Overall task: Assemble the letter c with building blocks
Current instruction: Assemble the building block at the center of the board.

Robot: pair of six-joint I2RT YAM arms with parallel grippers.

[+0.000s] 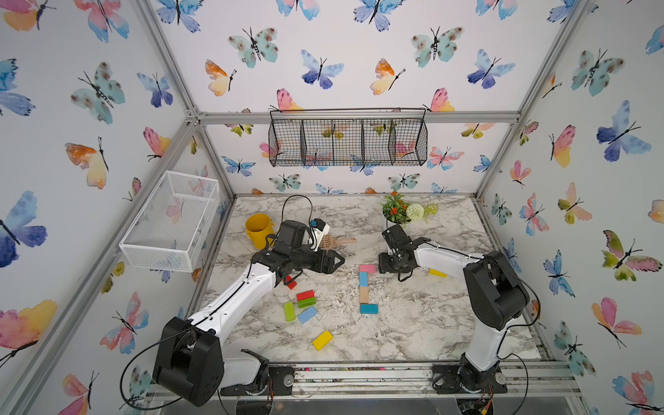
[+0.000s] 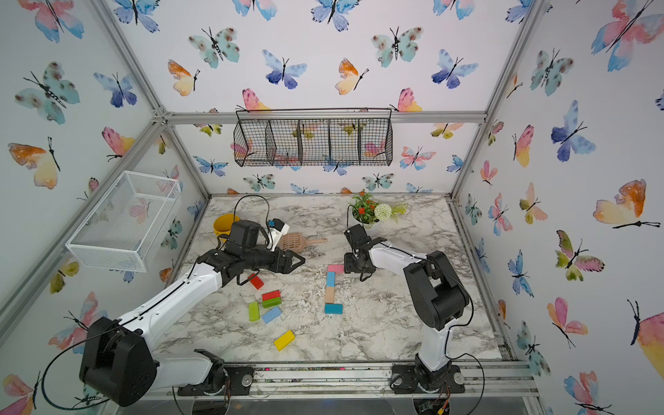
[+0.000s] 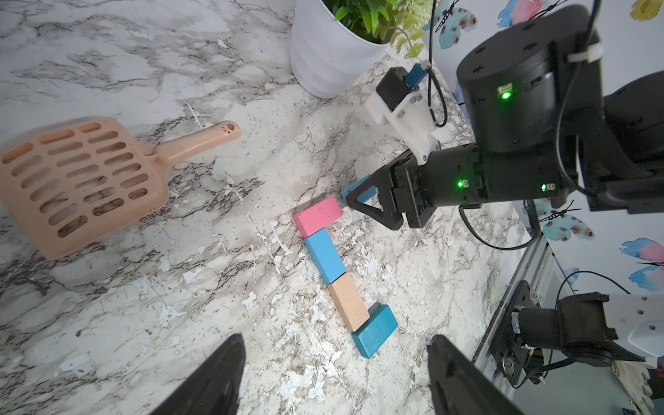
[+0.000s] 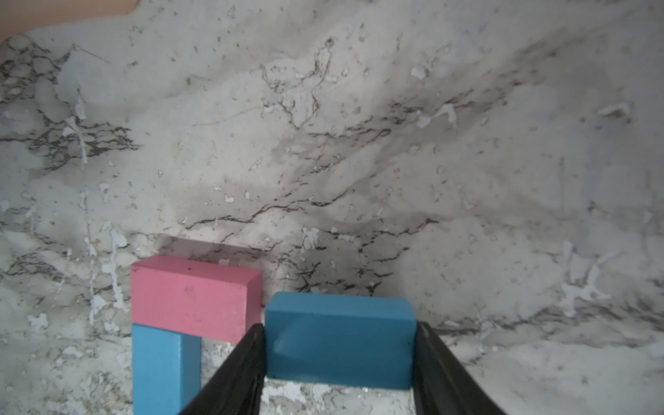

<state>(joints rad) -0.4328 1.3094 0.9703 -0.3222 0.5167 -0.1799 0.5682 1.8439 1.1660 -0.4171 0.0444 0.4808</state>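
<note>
Teal block (image 4: 339, 345) runs parallel to pink block (image 4: 190, 298).

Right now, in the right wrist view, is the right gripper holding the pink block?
No, the right gripper has a blue block between its fingers, while the pink block lies free beside it.

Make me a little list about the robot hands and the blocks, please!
Right gripper: shut on a blue block, right beside the pink block
Left gripper: open, holding nothing
Letter so far: pink block across the far end, light blue block and tan block in a line, teal block across the near end
Loose blocks: red, green, light blue and yellow, on the left gripper's side
</note>
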